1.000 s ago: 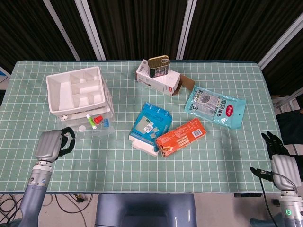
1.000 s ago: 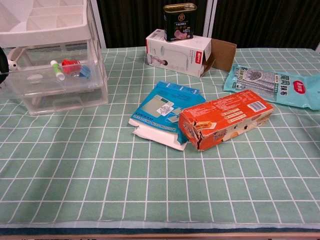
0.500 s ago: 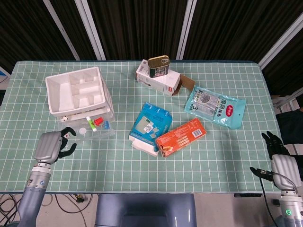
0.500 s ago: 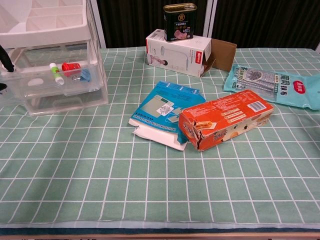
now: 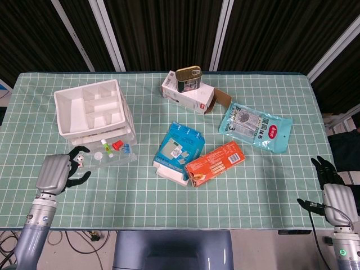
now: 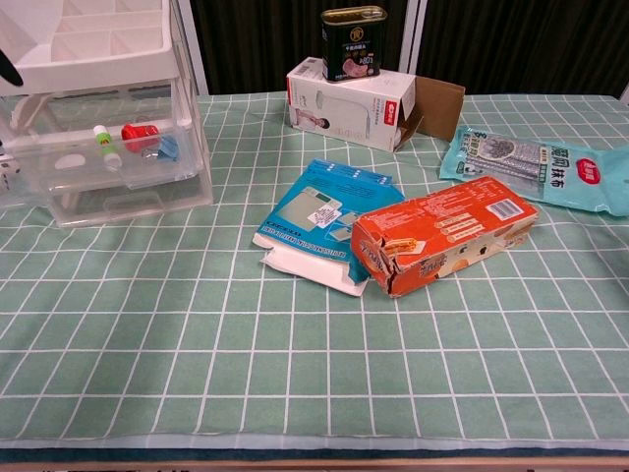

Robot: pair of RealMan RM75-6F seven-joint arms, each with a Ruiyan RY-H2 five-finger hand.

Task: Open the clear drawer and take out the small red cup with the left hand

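Head view shows the clear drawer point(image 5: 107, 154) pulled out from the white organizer point(image 5: 93, 109), with the small red cup point(image 5: 117, 144) lying inside it near the organizer's front. Left hand point(image 5: 55, 172) sits just left of the drawer, fingers spread, holding nothing. Right hand point(image 5: 332, 188) rests far right of the organizer, fingers apart, holding nothing.

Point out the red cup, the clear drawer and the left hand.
red cup point(image 6: 139, 135), chest view, its side.
clear drawer point(image 6: 147, 183), chest view, front wall.
left hand point(image 5: 53, 172), head view, back of hand.
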